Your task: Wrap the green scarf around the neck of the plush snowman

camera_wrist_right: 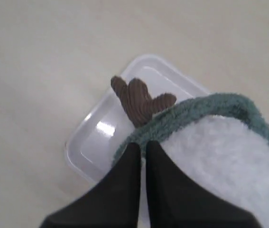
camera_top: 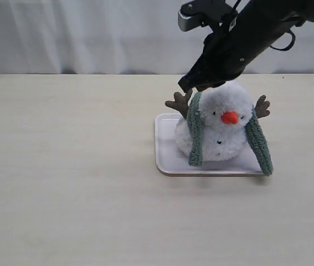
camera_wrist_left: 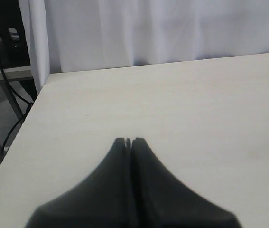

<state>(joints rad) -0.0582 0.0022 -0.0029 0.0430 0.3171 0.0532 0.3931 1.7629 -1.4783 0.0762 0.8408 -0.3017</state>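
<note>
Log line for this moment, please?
fuzzy grey-green scarf: draped behind fluffy white plush snowman, ends hanging in front; right hand: shut, tips at scarf; left hand: shut

white tray (camera_top: 165,158) (glossy), pale table (camera_top: 62,194)

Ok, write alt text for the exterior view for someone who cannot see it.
A plush snowman sits on a white tray on a pale table, a green scarf draped behind its neck, both ends hanging in front. The black right gripper reaches down beside its head.
</note>
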